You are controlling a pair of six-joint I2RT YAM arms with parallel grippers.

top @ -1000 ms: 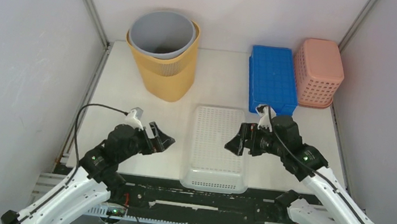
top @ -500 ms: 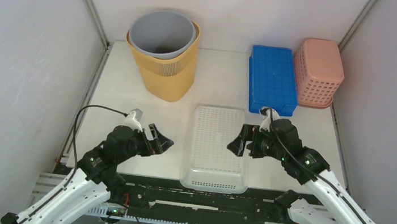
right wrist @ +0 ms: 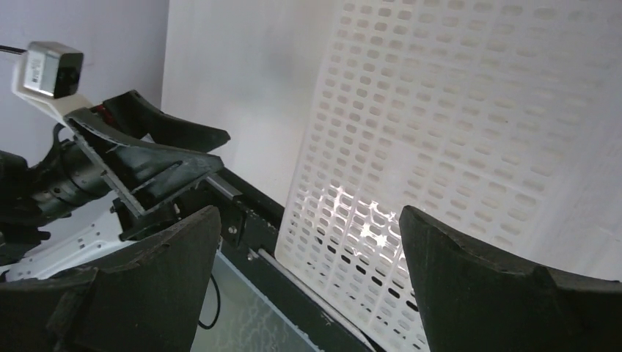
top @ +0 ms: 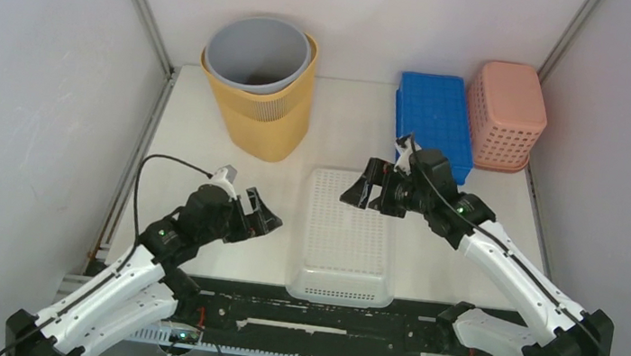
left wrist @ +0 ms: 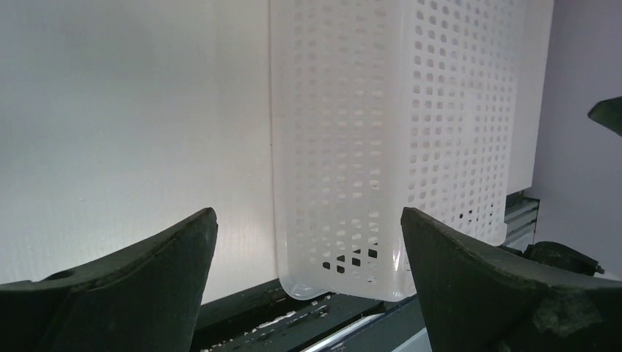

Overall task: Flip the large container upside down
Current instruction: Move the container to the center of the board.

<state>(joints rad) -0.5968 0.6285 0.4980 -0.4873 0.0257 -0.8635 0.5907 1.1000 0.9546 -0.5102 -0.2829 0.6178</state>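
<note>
The large container [top: 345,236], a white perforated basket, lies in the middle of the table with its flat perforated base facing up; its near end overhangs the table's front edge. It also fills the left wrist view [left wrist: 352,147] and the right wrist view [right wrist: 440,147]. My left gripper [top: 266,215] hangs open just left of the container, apart from it, with nothing between its fingers [left wrist: 308,216]. My right gripper [top: 356,190] is open above the container's far right corner, empty [right wrist: 309,214], and points toward the left gripper [right wrist: 147,154].
A yellow bin with a grey liner [top: 259,89] stands upright at the back left. A blue crate [top: 432,124] and a pink basket [top: 508,114] lie base-up at the back right. A black rail [top: 313,314] runs along the near edge. Grey walls close both sides.
My right gripper has moved away from the container's right side toward its far end and slightly left. The left gripper has edged a little forward and right. The container has not moved.
</note>
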